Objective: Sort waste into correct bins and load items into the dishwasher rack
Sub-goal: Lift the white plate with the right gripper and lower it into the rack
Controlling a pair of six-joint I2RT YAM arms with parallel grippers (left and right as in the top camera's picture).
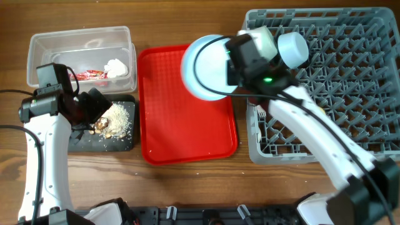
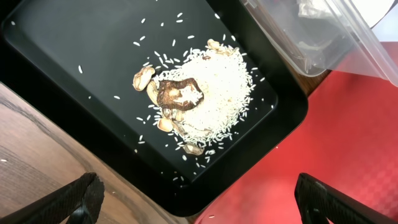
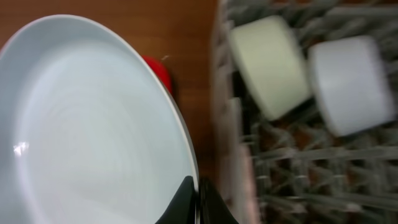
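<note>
My right gripper (image 3: 196, 202) is shut on the rim of the light-blue plate (image 1: 203, 67), held above the red serving tray's right side, just left of the grey dishwasher rack (image 1: 350, 81). The plate fills the left of the right wrist view (image 3: 87, 124). A mint-green bowl (image 3: 270, 65) and a light-blue bowl (image 3: 348, 84) sit upturned in the rack. My left gripper (image 2: 199, 202) is open and empty above the black tray (image 2: 74, 56), which holds rice and brown food scraps (image 2: 199, 102). The clear tub (image 1: 81, 44) holds the red wrapper (image 1: 90, 75) and white tissue (image 1: 117, 67).
The flat red serving tray (image 1: 181, 131) lies between the black tray and the rack. Bare wooden table (image 1: 187, 187) runs along the front. The clear tub's corner (image 2: 323, 37) overhangs the upper right of the left wrist view.
</note>
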